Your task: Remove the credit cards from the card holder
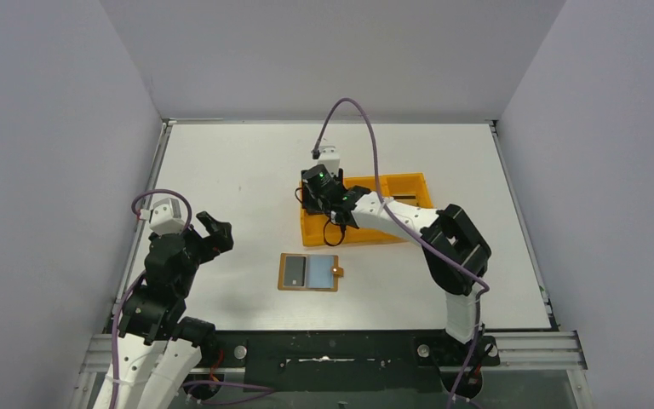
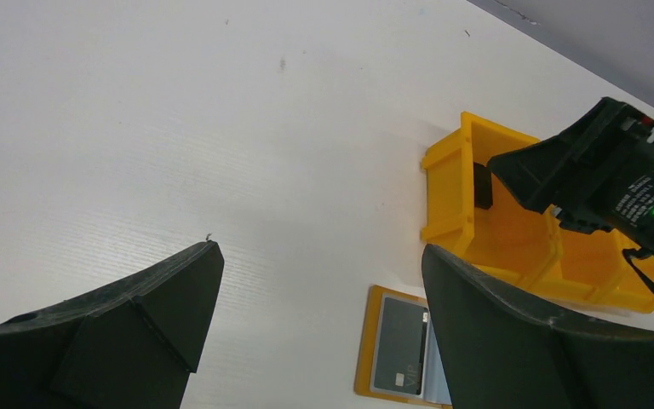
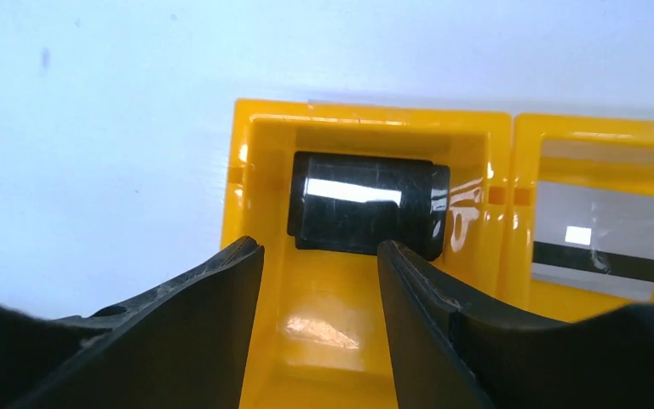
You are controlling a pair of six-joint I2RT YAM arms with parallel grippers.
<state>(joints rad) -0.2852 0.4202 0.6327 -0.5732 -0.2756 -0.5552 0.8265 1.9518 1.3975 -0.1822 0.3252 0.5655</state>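
Observation:
The card holder (image 1: 309,273) lies open on the table in front of the arms, with a grey credit card (image 1: 294,272) and a pale blue one (image 1: 319,271) in its panels. The left wrist view shows the holder (image 2: 364,349) with the dark grey card (image 2: 400,349). My right gripper (image 1: 317,200) hangs over the left compartment of the orange tray (image 1: 404,180). Its jaws (image 3: 319,249) are open and hold nothing. A dark card (image 3: 366,204) rests in that compartment against the far wall. My left gripper (image 1: 209,232) hovers open at the left (image 2: 321,249).
In the tray's (image 3: 366,111) middle compartment lies a grey card with a black stripe (image 3: 600,230). Grey walls close in the table on the left, right and far sides.

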